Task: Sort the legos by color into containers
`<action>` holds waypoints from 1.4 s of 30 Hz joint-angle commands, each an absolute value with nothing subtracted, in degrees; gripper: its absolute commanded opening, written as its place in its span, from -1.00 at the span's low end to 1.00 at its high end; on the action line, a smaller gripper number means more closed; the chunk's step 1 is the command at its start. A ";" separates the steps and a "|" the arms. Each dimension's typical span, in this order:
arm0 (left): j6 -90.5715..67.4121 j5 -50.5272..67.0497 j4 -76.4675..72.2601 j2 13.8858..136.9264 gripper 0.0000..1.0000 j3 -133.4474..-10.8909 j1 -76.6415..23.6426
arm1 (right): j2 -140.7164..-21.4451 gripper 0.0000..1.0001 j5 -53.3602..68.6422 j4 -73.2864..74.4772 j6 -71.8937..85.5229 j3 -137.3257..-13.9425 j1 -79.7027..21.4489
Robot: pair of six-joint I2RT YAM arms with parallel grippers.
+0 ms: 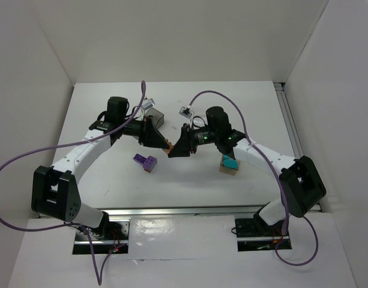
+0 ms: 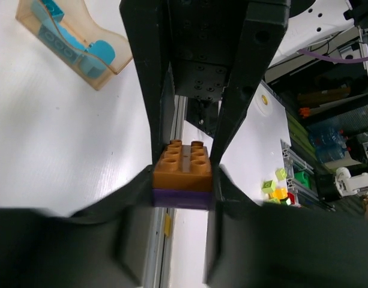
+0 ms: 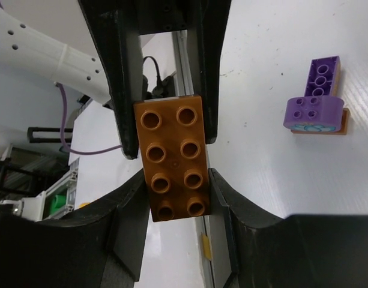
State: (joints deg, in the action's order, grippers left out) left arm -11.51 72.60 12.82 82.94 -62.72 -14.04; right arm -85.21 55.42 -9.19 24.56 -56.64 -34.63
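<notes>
Above the table's middle, a long orange-brown lego (image 1: 167, 146) (image 3: 171, 156) hangs between both grippers. My right gripper (image 3: 174, 198) (image 1: 173, 150) is shut on one end. My left gripper (image 2: 182, 192) (image 1: 162, 142) is shut on the other end, where a purple lego (image 2: 181, 198) sticks to the orange-brown lego (image 2: 182, 165). A cluster of purple legos (image 1: 145, 162) (image 3: 316, 99) with an orange-brown piece lies on the table to the left. The tan container (image 1: 229, 164) (image 2: 105, 72) holds teal legos (image 2: 96, 51). The dark grey container (image 1: 156, 119) stands behind my left gripper.
The white enclosure walls ring the table (image 1: 190, 186). A metal rail (image 1: 190, 211) runs along the near edge by the arm bases. Purple cables (image 1: 27, 156) loop beside both arms. Small green and yellow bricks (image 2: 280, 186) lie beyond the table in the left wrist view.
</notes>
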 commanded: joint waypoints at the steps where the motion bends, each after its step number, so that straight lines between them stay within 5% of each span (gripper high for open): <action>1: -8.35 74.71 12.30 81.30 0.07 -63.54 -14.33 | -80.96 -0.69 50.63 -11.34 24.43 -55.99 -34.55; 4: -8.35 74.71 12.30 81.30 0.50 -63.54 -14.33 | -79.46 -0.69 50.62 -11.34 24.43 -54.85 -33.32; 24: -13.54 76.29 4.83 84.11 0.38 -62.49 -16.08 | -81.03 -0.69 53.70 -13.28 26.19 -55.37 -33.22; 28: -14.76 76.29 3.34 84.73 0.23 -63.02 -16.70 | -81.56 -0.69 54.22 -13.27 25.66 -55.37 -34.27; 36: -13.45 75.76 5.79 84.73 -0.83 -63.54 -17.23 | -82.09 -0.69 53.09 -12.74 25.66 -55.90 -34.28; 38: -12.13 75.76 6.85 84.73 -0.79 -64.07 -17.23 | -81.04 -0.71 52.56 -12.74 25.66 -55.37 -34.28; 42: -11.60 75.23 8.26 84.73 -0.40 -64.07 -17.23 | -81.04 -0.71 52.56 -12.14 25.14 -55.37 -34.28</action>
